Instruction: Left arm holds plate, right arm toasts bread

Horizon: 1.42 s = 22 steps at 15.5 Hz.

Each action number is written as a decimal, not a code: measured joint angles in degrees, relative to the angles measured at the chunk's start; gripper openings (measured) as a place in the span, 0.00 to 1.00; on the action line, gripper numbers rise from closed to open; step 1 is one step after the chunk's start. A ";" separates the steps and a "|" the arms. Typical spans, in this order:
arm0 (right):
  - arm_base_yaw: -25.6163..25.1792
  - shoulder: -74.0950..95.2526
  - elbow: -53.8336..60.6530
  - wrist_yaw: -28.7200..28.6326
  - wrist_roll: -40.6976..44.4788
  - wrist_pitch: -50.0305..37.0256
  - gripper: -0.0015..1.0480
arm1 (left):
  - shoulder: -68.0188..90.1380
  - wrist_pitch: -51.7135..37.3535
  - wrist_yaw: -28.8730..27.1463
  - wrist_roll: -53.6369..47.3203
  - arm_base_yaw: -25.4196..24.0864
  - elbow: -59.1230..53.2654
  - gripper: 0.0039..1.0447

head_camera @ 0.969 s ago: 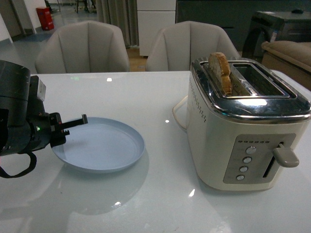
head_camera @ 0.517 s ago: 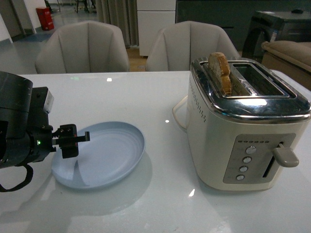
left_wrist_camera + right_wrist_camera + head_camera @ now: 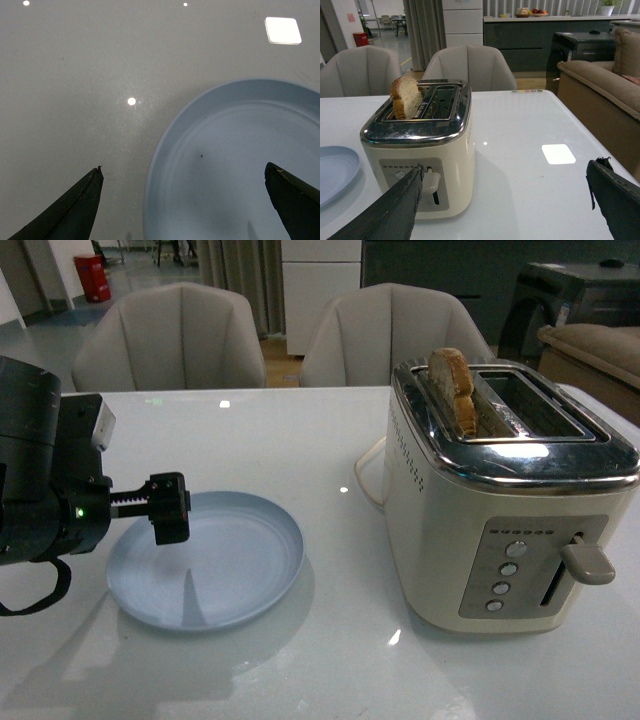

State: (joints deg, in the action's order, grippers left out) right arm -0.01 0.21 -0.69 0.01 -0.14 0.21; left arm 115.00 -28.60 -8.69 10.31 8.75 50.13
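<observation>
Black glossy left gripper (image 3: pixel 182 200) at frame bottom, jaws spread wide, black right gripper (image 3: pixel 505 205) likewise parted, both empty

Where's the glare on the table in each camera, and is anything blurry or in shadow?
Front view: small bright spots on the glossy table, and the plate casts a soft shadow toward the camera. Left wrist view: a square light reflection and round dots on the table; the left gripper fingertips look soft-edged. Right wrist view: a square reflection beside the toaster; the bread looks sharp.
</observation>
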 joint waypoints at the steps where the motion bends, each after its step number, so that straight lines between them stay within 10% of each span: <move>1: 0.00 0.00 0.00 0.00 0.00 0.00 0.94 | -1.70 -0.55 0.17 0.17 0.00 -0.09 0.94; 15: 0.00 0.00 0.00 0.00 0.00 0.02 0.94 | -29.66 -3.61 8.26 -4.37 -0.26 -3.96 0.91; 17: 0.00 0.00 0.00 0.00 0.00 0.00 0.94 | -34.07 -18.10 1.86 -8.39 -1.51 -16.50 0.63; 22: 0.00 0.00 0.00 0.00 0.00 0.00 0.94 | -46.58 -21.68 4.44 -9.29 -4.31 -32.74 0.04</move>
State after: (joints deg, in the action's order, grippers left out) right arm -0.01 0.21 -0.69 0.01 -0.14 0.21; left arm 68.42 -50.28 -4.25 1.02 4.45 17.39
